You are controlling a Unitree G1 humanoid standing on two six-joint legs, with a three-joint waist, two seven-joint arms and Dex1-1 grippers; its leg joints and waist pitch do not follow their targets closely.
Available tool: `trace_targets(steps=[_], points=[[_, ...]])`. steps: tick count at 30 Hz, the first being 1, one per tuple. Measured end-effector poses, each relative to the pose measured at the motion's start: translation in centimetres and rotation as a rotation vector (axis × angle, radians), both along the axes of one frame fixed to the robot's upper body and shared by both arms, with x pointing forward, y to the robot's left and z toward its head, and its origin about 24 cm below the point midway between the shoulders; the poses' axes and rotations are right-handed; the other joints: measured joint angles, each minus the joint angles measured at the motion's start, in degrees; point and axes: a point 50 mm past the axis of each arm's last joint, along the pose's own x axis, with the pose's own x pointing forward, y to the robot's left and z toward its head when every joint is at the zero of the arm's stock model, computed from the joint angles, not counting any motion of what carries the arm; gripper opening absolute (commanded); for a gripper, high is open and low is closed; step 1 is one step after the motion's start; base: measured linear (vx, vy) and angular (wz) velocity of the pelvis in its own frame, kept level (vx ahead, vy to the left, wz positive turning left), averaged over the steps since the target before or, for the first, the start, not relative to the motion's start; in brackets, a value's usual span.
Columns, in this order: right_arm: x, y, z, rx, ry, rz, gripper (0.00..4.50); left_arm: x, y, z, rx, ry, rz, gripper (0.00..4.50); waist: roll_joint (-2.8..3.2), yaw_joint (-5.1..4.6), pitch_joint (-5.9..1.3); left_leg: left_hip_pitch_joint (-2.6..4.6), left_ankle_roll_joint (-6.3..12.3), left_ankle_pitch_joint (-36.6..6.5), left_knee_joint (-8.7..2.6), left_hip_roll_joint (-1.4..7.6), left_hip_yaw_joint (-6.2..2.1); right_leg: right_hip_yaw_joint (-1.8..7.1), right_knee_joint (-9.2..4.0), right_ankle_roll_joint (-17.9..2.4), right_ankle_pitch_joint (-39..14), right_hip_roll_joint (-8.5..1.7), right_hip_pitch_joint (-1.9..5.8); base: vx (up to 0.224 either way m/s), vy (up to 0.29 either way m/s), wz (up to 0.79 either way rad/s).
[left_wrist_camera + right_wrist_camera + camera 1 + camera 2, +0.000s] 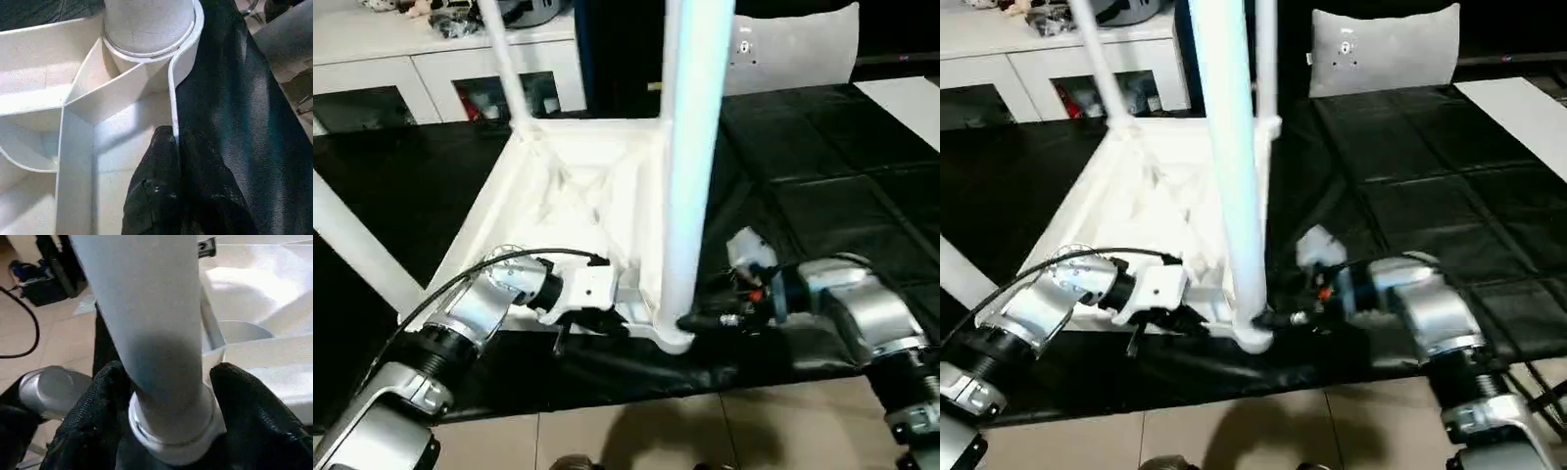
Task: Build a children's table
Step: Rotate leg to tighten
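White ribbed plastic tabletop (578, 196) lies upside down; right claw (168, 396) grips near upright white tubular leg (690, 166) at its socket; left claw (576, 328) pinched on tabletop rim.

You see the tabletop (578, 196) underside-up on the mat (803, 206) | near-right leg (690, 147) upright in its corner socket (671, 338) | far leg (504, 59) upright behind it | right gripper (690, 321) straddles the near leg's base | left gripper (597, 328) on the near rim, left of that socket | cushion (803, 44) behind, right.
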Motion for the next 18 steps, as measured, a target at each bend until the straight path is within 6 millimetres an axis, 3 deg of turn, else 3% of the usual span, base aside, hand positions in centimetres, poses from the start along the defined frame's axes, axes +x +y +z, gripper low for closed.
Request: trace_targets(steps=[8, 14, 18], points=[[0.3, 0.5, -0.3, 0.010, 0.024, 0.028, 1.99, -0.1, 0.0, 0.1, 0.003, -0.009, -0.006, 0.00, 0.00, 0.31, 0.00, 0.01, 0.00, 0.0, 0.00, 0.12, 0.06, -0.01, 0.01, 0.0, 0.0, 0.06, -0.02, 0.000, 0.000, 0.00], [0.0, 1.0, -0.5, 0.028, 0.032, 0.005, 1.96, -0.1, 0.2, 0.1, 0.000, 0.013, 0.023, 0.00, 0.04, 0.31, -0.03, 0.06, -0.01, 0.0, 0.00, 0.15, 0.11, 0.00, 0.03, 0.0, 0.0, 0.07, -0.01, 0.000, 0.000, 0.00], [-0.2, 1.8, -0.9, 0.043, 0.014, -0.138, 1.96, 0.3, 0.5, -0.1, -0.001, 0.024, 0.130, 0.00, 0.33, -0.96, -0.22, 0.40, -0.10, 0.0, -0.01, 0.15, 0.18, 0.02, 0.05, 0.0, 0.0, 0.08, 0.24, 0.000, 0.000, 0.00]])
